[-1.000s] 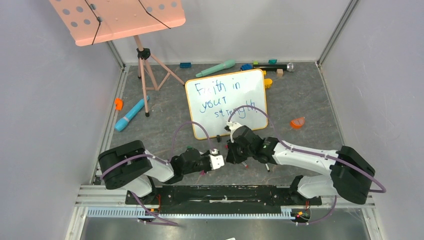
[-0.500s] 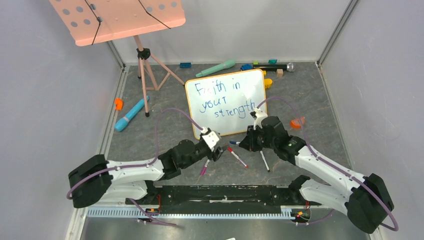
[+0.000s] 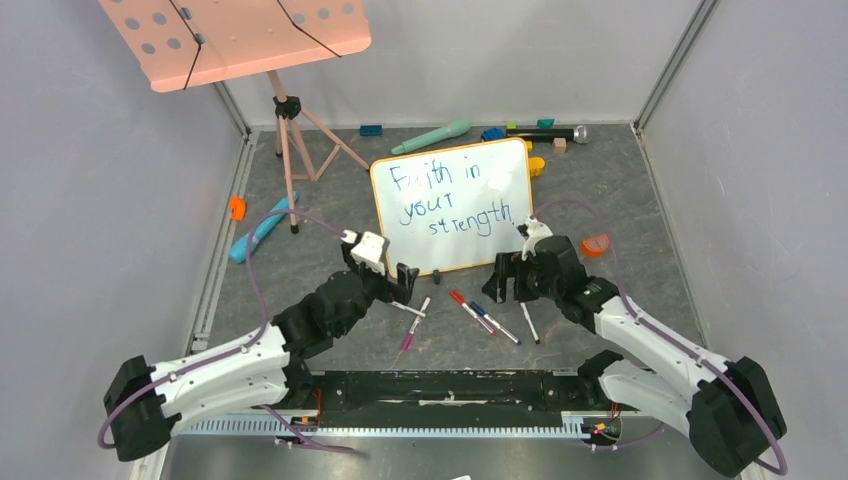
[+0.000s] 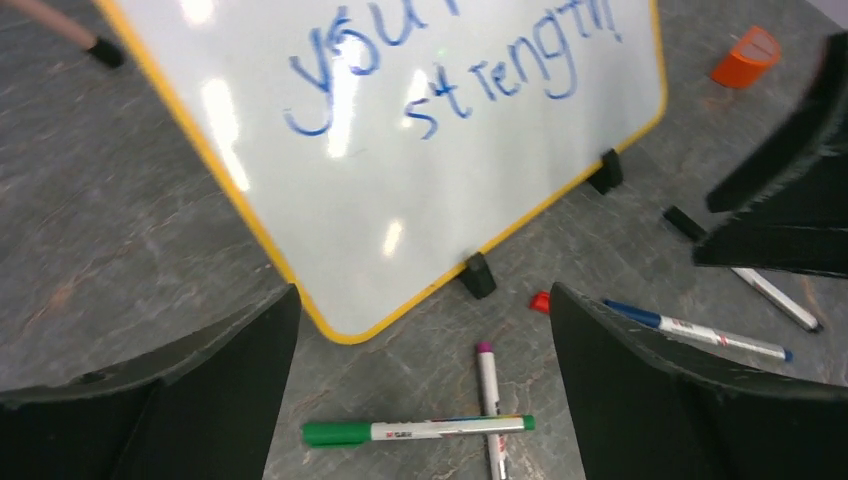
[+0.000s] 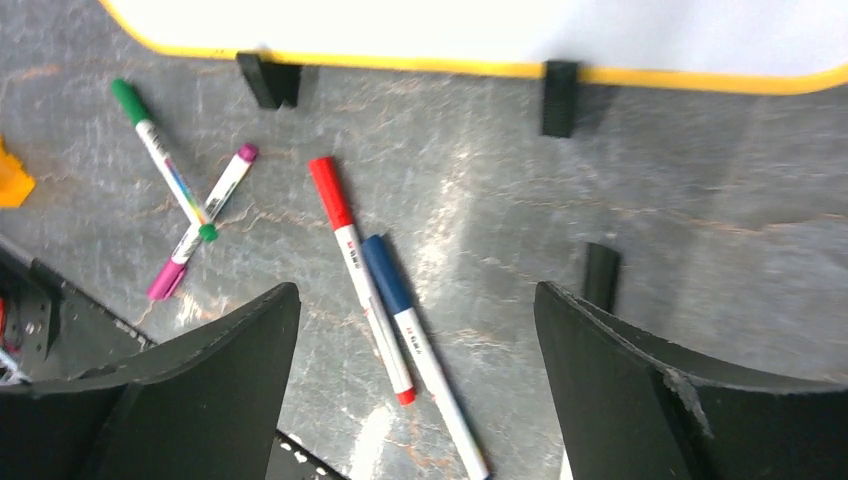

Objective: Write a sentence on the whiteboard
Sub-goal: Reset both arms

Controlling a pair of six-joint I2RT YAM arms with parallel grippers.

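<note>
My left hand (image 3: pixel 400 280) and my right hand (image 3: pixel 512 282) both hang with fingers apart and hold nothing. The right is fairly low over the grey tabletop (image 3: pixel 330 220), the left well above it, both just in front of the large white board with the thin orange-yellow frame (image 3: pixel 452 205), which sits mid-tabletop. Its blue handwritten words (image 3: pixel 445 200) read "Faith in your strength"; the closing mark I cannot make out. My left wrist view cuts off the top line. My right wrist view shows only the frame's lower edge and two black clip feet (image 5: pixel 560 97).

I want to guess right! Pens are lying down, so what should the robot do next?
Probably draw both arms back. The sentence looks finished on the whiteboard, the blue marker lies beside the red marker, and left fingers and right fingers stand open, empty.
</note>
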